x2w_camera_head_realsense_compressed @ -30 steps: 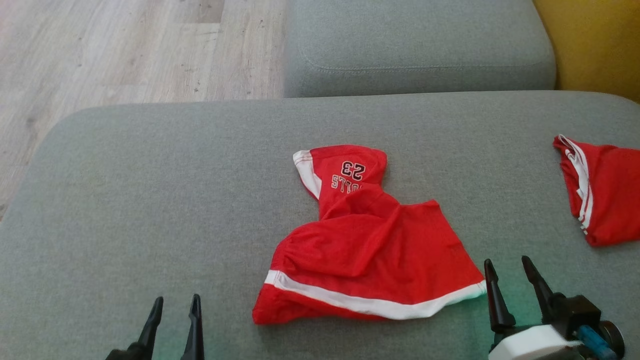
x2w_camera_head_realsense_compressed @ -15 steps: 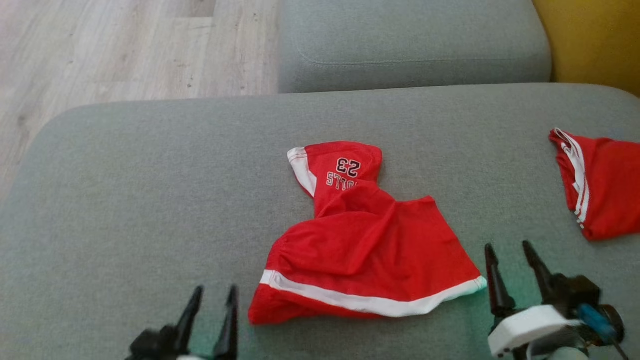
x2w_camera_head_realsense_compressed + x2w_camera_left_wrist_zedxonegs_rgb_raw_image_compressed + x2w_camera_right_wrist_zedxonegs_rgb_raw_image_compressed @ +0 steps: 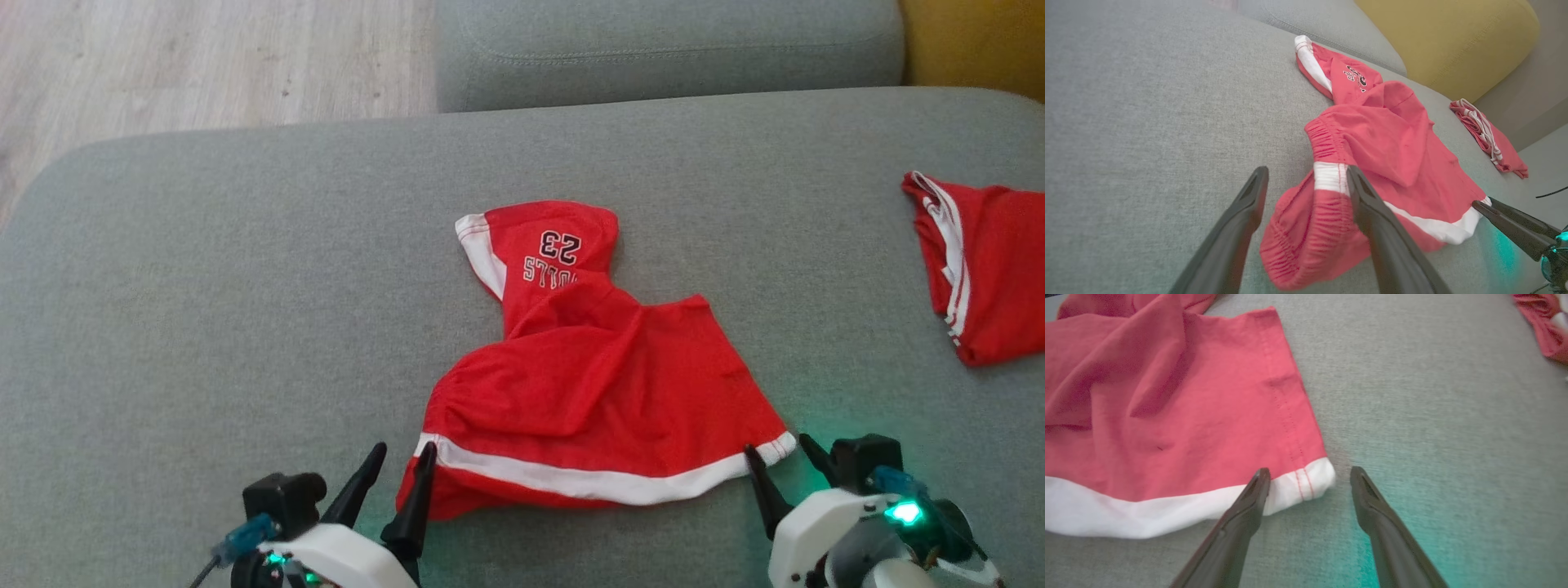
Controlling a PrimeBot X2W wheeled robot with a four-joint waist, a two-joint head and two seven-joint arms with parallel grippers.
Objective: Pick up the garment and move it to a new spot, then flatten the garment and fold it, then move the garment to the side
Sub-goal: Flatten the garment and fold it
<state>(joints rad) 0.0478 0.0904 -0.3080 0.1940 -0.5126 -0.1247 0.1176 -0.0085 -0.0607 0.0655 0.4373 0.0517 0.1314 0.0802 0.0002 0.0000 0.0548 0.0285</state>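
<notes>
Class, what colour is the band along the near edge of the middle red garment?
The band is white; clearest in the right wrist view.

Wide grey woven sofa seat (image 3: 204, 286) under and ahead of the left gripper (image 3: 404, 449), second grey cushion (image 3: 653, 41) with a stitched seam farther ahead, pale wood-plank floor (image 3: 163, 57) ahead to its left, mustard-yellow cushion (image 3: 971, 41) far ahead of the right gripper (image 3: 775, 445), soft even light.

We find the garment (image 3: 596, 384) midway along the cushion's (image 3: 204, 310) near edge, a second garment (image 3: 988, 278) at the right edge. The left gripper (image 3: 404, 447) and right gripper (image 3: 775, 443) flank the first's near corners.
</notes>
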